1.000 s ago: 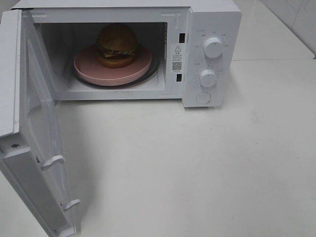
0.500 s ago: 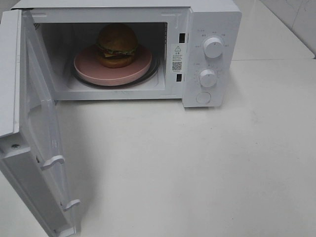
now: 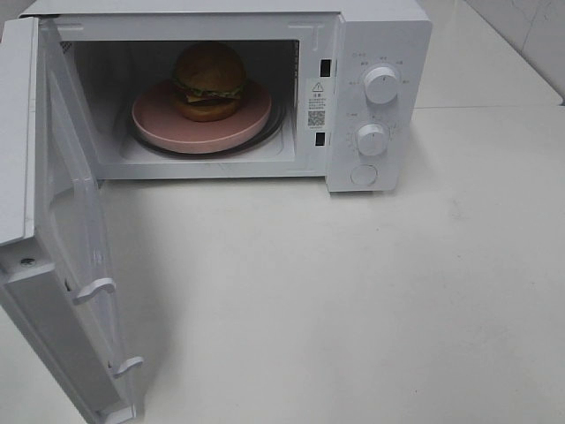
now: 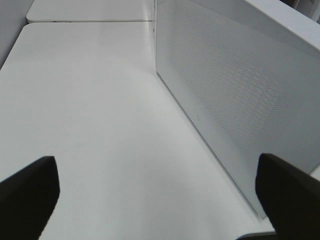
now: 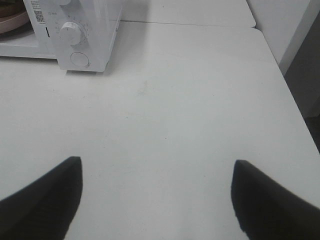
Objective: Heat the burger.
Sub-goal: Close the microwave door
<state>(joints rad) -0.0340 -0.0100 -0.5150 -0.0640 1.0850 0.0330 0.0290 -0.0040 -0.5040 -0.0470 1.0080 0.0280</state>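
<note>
The burger (image 3: pixel 209 81), a golden-brown bun with green, yellow and dark layers, sits on a round pink plate (image 3: pixel 159 124) inside the white microwave (image 3: pixel 380 53). The microwave door (image 3: pixel 62 221) hangs wide open toward the front left. Neither gripper shows in the exterior high view. In the left wrist view my left gripper (image 4: pixel 157 197) stands open with nothing between its dark fingers (image 4: pixel 27 192), beside the perforated outer face of the door (image 4: pixel 240 100). The right wrist view shows my right gripper (image 5: pixel 157 200) open and empty over the bare table, with the microwave's control panel (image 5: pixel 75 35) farther off.
Two round knobs (image 3: pixel 380 85) and a round button (image 3: pixel 364 175) are on the microwave's right panel. The white table (image 3: pixel 353 300) stretches in front of and to the right of the microwave. A table edge with a dark gap (image 5: pixel 310 100) lies beside the right gripper.
</note>
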